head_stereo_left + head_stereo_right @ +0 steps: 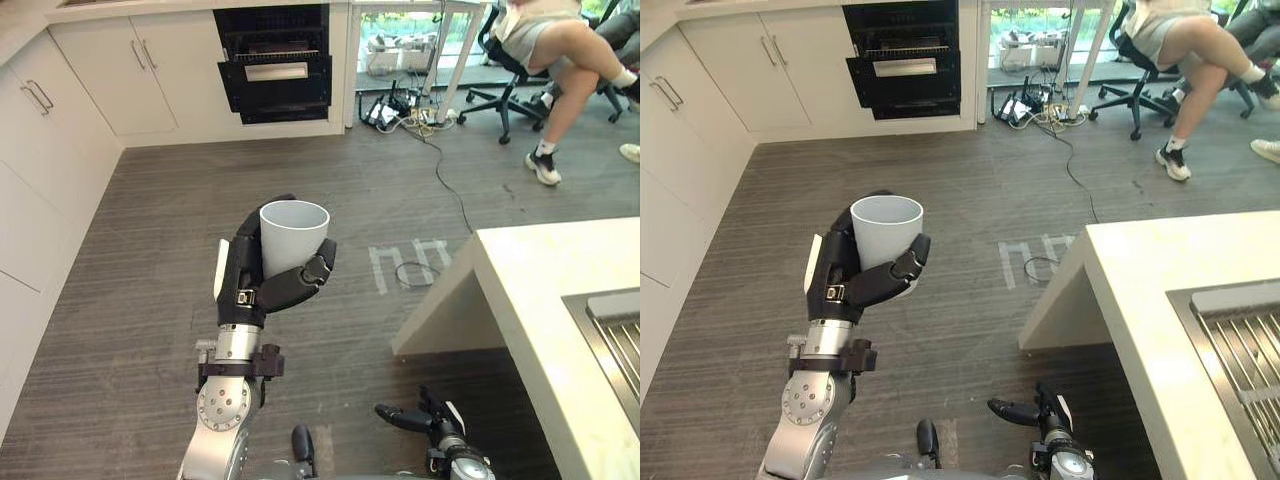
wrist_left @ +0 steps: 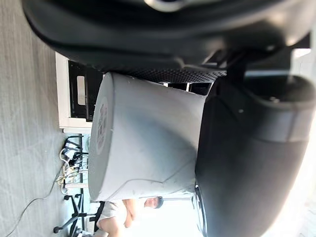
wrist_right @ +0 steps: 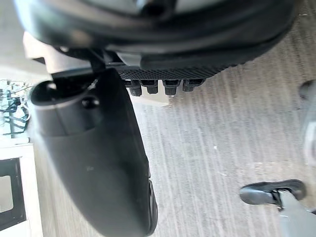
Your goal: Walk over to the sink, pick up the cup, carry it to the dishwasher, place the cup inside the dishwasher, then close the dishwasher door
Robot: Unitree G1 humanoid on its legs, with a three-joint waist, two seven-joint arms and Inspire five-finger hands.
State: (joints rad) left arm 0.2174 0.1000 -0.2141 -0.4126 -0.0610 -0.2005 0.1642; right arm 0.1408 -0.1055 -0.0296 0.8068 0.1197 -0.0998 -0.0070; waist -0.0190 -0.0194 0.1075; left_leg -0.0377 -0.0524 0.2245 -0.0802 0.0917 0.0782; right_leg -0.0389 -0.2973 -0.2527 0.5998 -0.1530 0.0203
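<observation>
L hand (image 1: 250,285) wrapped round cup (image 1: 292,235): fingers behind the wall, thumb across the front. Cup upright, mouth up, mid-air over open floor (image 1: 150,300), nothing touching it. R hand (image 1: 425,418) low by our body, fingers relaxed, holding nothing, near the counter (image 1: 540,290) corner. Counter edge cuts in from the right; sink (image 1: 615,345) set in its far right side. Cabinets (image 1: 50,150) run along the left wall. We see a wide bare lane between the two, straight to the dishwasher (image 1: 275,70) in the far wall, front open, rack showing. Cables (image 1: 405,110) lie on the floor just right of it. Person (image 1: 560,50) seated on chair (image 1: 500,95) far right, well apart from the lane.
</observation>
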